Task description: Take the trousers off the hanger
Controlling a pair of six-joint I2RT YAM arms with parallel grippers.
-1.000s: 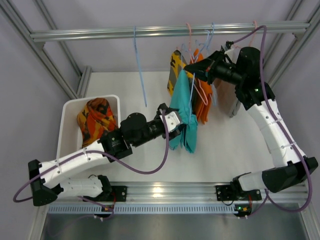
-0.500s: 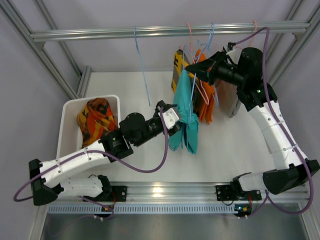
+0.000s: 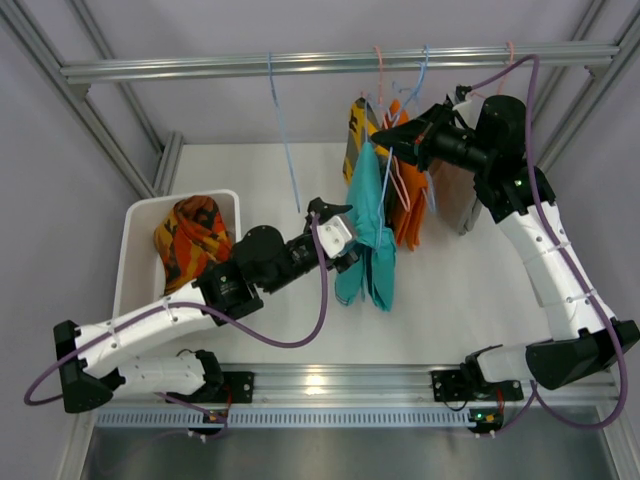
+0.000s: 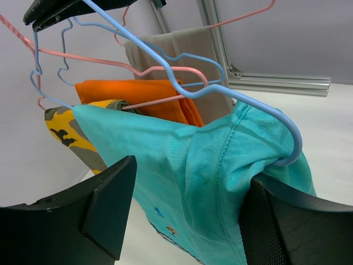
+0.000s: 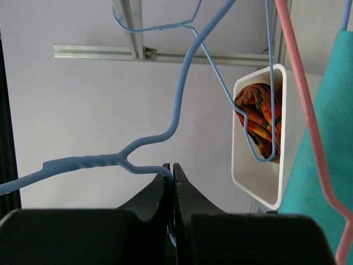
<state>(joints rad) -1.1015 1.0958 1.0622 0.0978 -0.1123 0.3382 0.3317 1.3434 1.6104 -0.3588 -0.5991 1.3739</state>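
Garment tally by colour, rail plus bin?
teal garment: 1
plain orange garment: 1
yellow camo garment: 1
tan garment: 1
patterned orange-red garment, in white bin: 1
Total: 5

The left arm (image 3: 150, 322) and right arm (image 3: 548, 262) wear white shells with black joint housings. A purple cable (image 3: 322, 300) trails back from each wrist. The left gripper (image 4: 187, 215) has broad black fingers (image 4: 105, 212), one mesh-textured.
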